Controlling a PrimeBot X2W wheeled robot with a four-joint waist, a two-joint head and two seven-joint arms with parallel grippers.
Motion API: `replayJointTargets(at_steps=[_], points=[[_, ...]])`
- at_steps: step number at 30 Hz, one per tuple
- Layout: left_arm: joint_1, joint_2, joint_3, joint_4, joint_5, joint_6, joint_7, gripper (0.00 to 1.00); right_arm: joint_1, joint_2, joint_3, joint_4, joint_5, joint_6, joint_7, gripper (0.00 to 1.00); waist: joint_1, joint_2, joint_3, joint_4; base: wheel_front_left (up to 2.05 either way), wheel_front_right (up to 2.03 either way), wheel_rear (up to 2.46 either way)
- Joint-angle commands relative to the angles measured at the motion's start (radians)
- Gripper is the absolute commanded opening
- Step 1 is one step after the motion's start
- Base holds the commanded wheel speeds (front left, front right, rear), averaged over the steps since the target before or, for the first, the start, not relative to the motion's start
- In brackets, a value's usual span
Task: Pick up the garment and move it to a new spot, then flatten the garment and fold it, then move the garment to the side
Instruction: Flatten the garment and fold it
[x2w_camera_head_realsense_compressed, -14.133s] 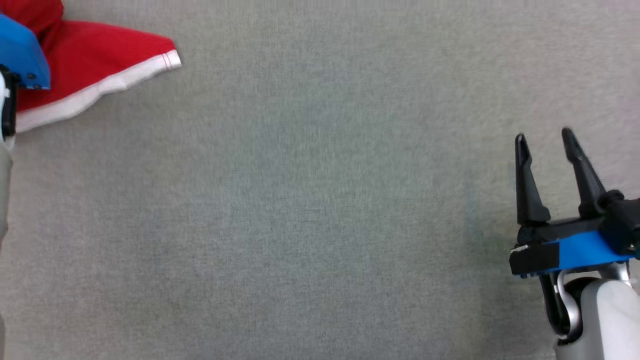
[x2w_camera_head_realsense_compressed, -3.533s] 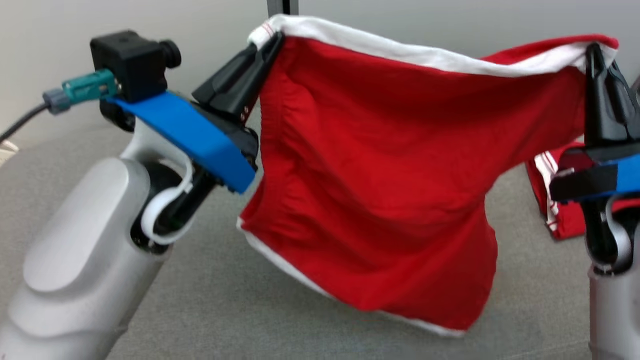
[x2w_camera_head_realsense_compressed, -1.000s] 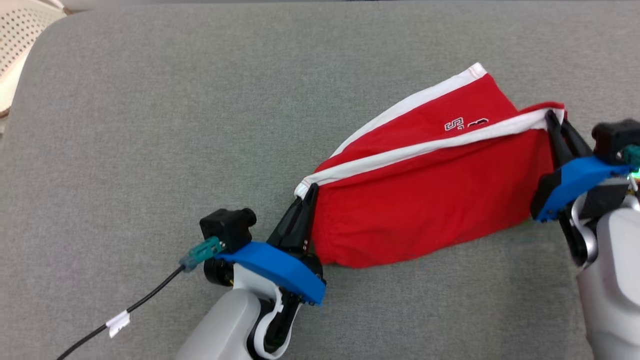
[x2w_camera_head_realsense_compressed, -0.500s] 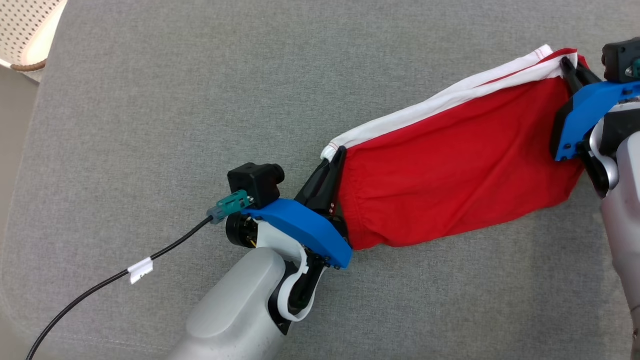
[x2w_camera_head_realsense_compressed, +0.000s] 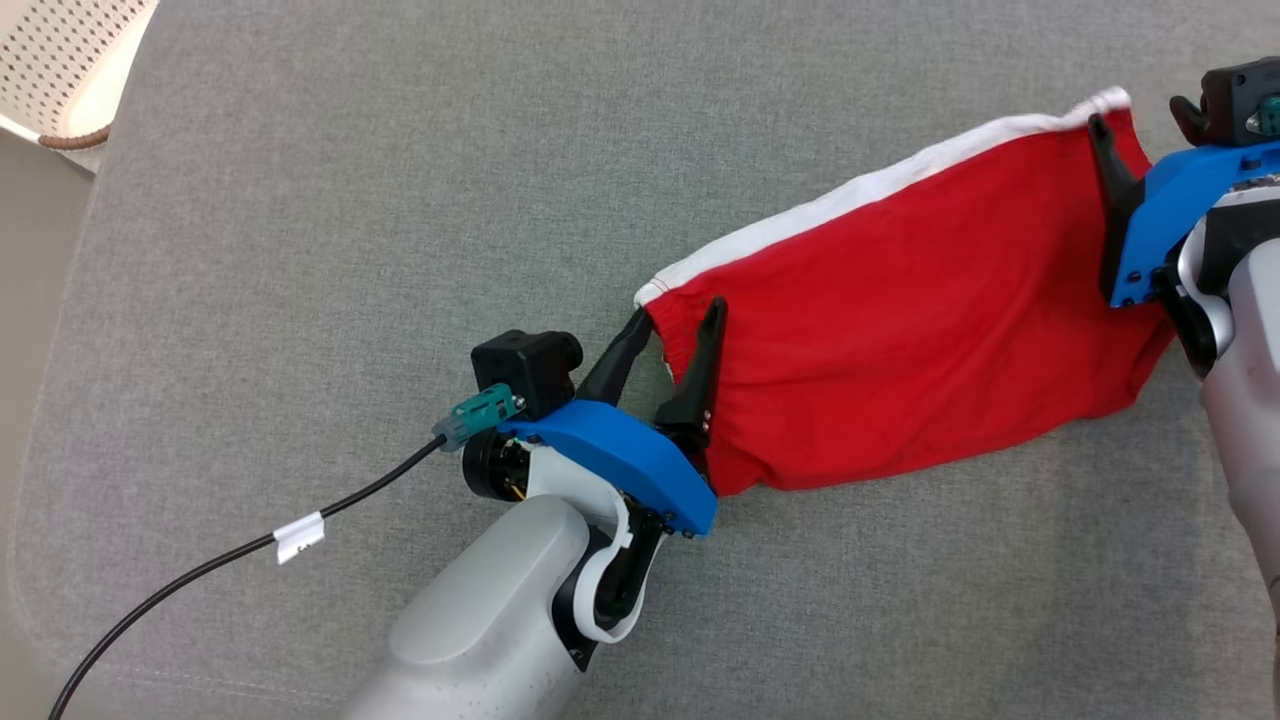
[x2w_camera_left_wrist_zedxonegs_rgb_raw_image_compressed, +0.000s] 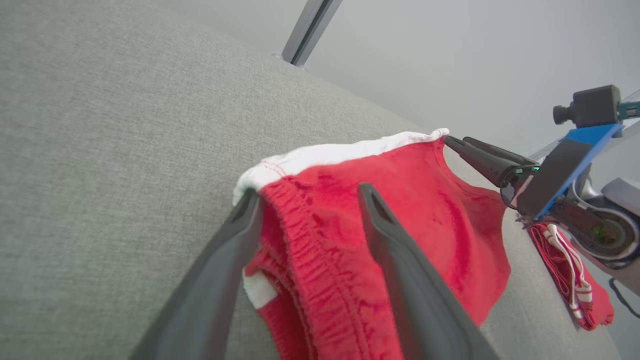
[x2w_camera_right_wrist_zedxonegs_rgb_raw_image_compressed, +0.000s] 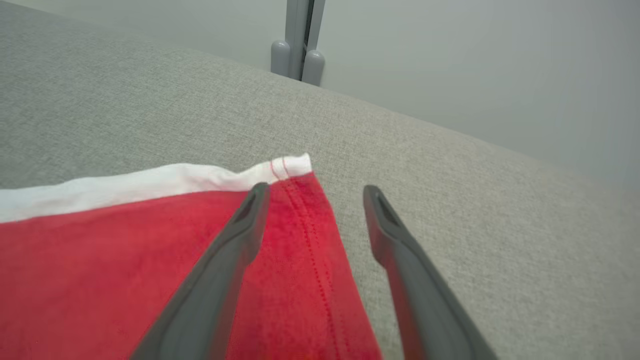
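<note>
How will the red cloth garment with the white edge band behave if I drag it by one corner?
Probably floppy: the red cloth garment lies limp and rippled on the grey woven surface. Likely light, being thin, flat layers. Dragged, it may bunch rather than slide; its gathered elastic end already puckers.

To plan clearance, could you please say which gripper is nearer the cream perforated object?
Left. In the head view the left gripper is mid-picture, below-right of the cream perforated object; the right gripper is at the far right edge.

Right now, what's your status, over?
Left gripper, right gripper: jaws open. Red garment lying on grey cushion, unheld. Another red cloth near right gripper.
</note>
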Motion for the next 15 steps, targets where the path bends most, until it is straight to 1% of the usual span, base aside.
replayJointTargets(at_steps=[1, 3, 8, 15], points=[[-0.007, 0.000, -0.003, 0.008, 0.005, 0.005, -0.014, 1.00, -0.017, 0.001, 0.008, 0.025, 0.016, 0.000, -0.019, 1.00, 0.0000, -0.0002, -0.012, -0.009, 0.00, 0.00, 0.00], [-0.001, 0.002, -0.002, 0.010, 0.007, 0.005, -0.015, 1.00, -0.021, 0.003, 0.013, 0.032, 0.019, 0.000, -0.026, 1.00, 0.0000, -0.0002, -0.017, -0.012, 0.00, 0.00, 0.00], [0.022, 0.037, -0.006, -0.004, 0.031, 0.010, -0.028, 1.00, -0.018, 0.000, 0.041, 0.063, 0.047, 0.000, -0.059, 1.00, 0.0000, -0.0002, -0.044, -0.030, 0.00, 0.00, 0.00], [0.050, 0.117, -0.002, -0.054, 0.081, 0.047, -0.038, 1.00, 0.017, -0.017, 0.073, 0.091, 0.105, 0.000, -0.087, 1.00, 0.0000, -0.0002, -0.090, -0.051, 0.00, 0.00, 0.00]])
